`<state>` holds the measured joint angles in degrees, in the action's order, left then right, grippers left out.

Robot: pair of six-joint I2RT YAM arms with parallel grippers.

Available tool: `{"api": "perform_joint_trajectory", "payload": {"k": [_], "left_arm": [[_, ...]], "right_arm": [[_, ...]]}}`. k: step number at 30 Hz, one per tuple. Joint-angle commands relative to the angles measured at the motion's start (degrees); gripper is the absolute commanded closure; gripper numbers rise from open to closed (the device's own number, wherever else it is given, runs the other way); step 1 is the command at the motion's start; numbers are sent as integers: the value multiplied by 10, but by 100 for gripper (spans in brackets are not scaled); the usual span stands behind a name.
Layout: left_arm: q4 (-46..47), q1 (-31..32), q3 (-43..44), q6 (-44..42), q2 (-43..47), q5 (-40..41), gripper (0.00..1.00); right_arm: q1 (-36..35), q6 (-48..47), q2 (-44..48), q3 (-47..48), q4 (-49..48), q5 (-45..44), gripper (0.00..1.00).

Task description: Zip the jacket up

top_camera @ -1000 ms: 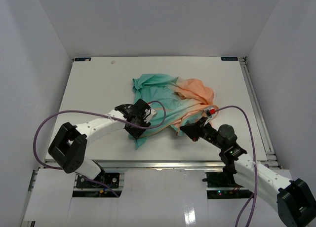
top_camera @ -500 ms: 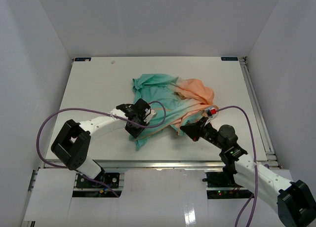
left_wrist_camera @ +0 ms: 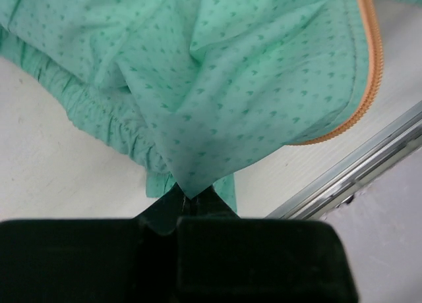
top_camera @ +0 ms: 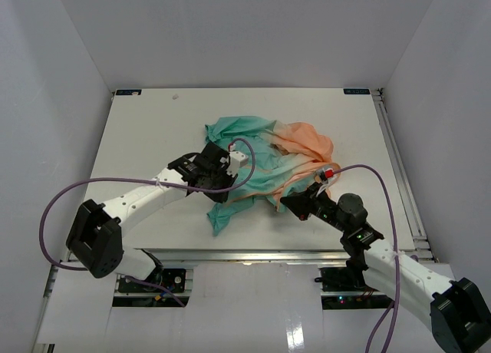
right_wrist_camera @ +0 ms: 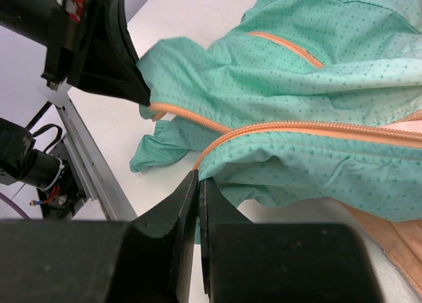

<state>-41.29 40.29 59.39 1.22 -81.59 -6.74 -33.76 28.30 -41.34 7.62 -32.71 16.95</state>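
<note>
The jacket lies crumpled in the middle of the white table, teal at the near and left side, peach at the far right. My left gripper is shut on a fold of teal cloth, pinched at the fingertips; the orange zipper runs down the right of that view. My right gripper is shut on the jacket's teal edge right by the lower end of the orange zipper. The left gripper also shows at the top left of the right wrist view, holding the other zipper edge.
An aluminium rail runs along the table's near edge, close below both grippers; it also shows in the left wrist view and the right wrist view. White walls enclose the table on three sides. A loose teal sleeve lies toward the near edge.
</note>
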Motion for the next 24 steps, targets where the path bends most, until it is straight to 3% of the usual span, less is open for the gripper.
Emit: {"api": "perform_joint_trajectory", "payload": {"k": [1, 11, 16, 24], "left_arm": [[71, -3, 7, 58, 35, -36, 100], [364, -3, -110, 158, 102, -196, 100], [577, -3, -184, 221, 118, -263, 100], [734, -3, -242, 283, 130, -312, 100]], "right_arm": [[2, -14, -5, 27, -4, -7, 92], [-5, -31, -57, 29, -85, 34, 92], [-9, -57, -66, 22, -135, 48, 92], [-10, -95, -52, 15, -182, 46, 92]]}}
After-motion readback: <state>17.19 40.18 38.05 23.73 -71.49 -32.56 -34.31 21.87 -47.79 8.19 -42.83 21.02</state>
